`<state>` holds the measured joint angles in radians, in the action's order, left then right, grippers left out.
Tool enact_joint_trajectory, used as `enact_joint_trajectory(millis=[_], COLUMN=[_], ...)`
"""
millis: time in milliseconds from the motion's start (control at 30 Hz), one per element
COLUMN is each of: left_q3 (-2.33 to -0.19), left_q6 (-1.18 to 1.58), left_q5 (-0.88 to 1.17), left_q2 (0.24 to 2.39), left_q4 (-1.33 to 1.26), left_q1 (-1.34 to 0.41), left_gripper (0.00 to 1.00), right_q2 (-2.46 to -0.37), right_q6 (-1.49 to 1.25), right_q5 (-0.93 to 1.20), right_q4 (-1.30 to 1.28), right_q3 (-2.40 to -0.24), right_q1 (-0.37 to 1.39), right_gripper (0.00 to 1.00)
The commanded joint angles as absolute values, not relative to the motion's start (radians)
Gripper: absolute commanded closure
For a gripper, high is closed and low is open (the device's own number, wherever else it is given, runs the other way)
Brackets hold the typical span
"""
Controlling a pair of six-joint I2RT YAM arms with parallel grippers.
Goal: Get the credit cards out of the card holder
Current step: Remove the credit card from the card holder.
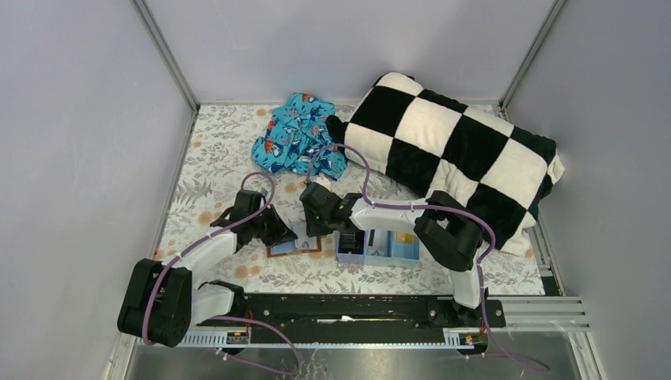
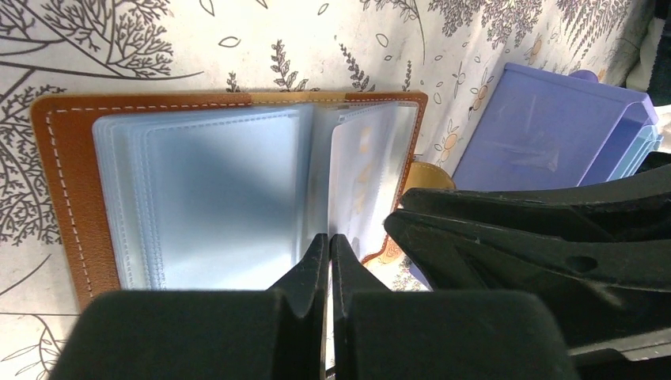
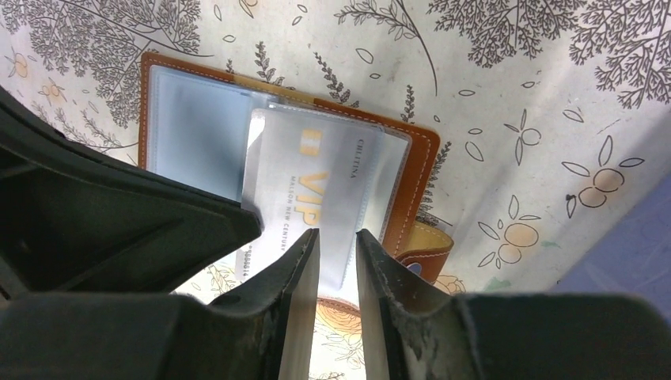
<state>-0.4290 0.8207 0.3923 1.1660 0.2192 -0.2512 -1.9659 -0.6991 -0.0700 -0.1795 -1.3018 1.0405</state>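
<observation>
Holder [image 3: 407,154] lies open and flat on the floral table [image 1: 229,150], just left of the blue tray [image 2: 538,134], with both arms down over it. Through one frosted sleeve shows a pale card [image 3: 316,170] with gold VIP lettering, tucked in its pocket on the clasp side. So the extraction step is on, and that card isn't out yet. Left gripper [image 2: 328,247] has its jaws pressed together at the spine-side edge of the VIP sleeve, partway along. Whether a leaf is caught between them or it's only pinning the stack, I can't tell. Right gripper [image 3: 337,241] hangs over the near end of the VIP sleeve, jaws at a narrow gap with the card's face showing through it, nothing clamped that I can see. The two grippers sit very close together. My read: left steadies the holder while right lines up for the pull. Next, the right jaws need to find the card's own edge rather than the plastic, close across its thin side, and draw it out the pocket's open end. Which end is open isn't clear from here. The risk is grabbing sleeve and card together and lifting the whole holder.
</observation>
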Motion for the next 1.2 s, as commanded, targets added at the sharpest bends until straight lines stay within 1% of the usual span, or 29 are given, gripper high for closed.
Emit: enact_joint_trajectory(millis=[0,300,533,633,700,733,833,1000,1167], left_q3=[-0.406,-0.408,-0.411,-0.410,-0.407,-0.407,-0.405,-0.400,-0.383], left_q6=[0.833,0.833,0.830,0.827,0.825,0.824,0.825,0.839,0.858], left_q5=[0.382,0.388,0.393,0.394,0.396,0.392,0.375,0.355,0.328], left_q2=[1.156,1.172,1.182,1.178,1.166,1.155,1.127,1.104,1.076], left_q4=[0.182,0.173,0.172,0.175,0.181,0.188,0.211,0.245,0.272], left_q1=[-0.244,-0.244,-0.244,-0.242,-0.242,-0.242,-0.239,-0.235,-0.232], left_gripper=[1.00,1.00,1.00,1.00,1.00,1.00,1.00,1.00,1.00], right_q2=[-1.936,-1.951,-2.009,-2.030,-2.042,-2.048,-2.058,-2.111,-2.128], right_q6=[-0.682,-0.701,-0.720,-0.734,-0.747,-0.753,-0.769,-0.790,-0.802], right_q5=[-0.082,-0.067,-0.072,-0.079,-0.099,-0.109,-0.137,-0.151,-0.142], right_q4=[-0.205,-0.185,-0.170,-0.172,-0.191,-0.203,-0.231,-0.313,-0.331], right_q3=[-1.348,-1.333,-1.315,-1.307,-1.310,-1.315,-1.323,-1.378,-1.388], right_q1=[1.039,1.044,1.044,1.045,1.044,1.044,1.043,1.040,1.039], right_gripper=[0.68,0.69,0.71,0.76,0.81,0.85,0.99,1.00,1.00])
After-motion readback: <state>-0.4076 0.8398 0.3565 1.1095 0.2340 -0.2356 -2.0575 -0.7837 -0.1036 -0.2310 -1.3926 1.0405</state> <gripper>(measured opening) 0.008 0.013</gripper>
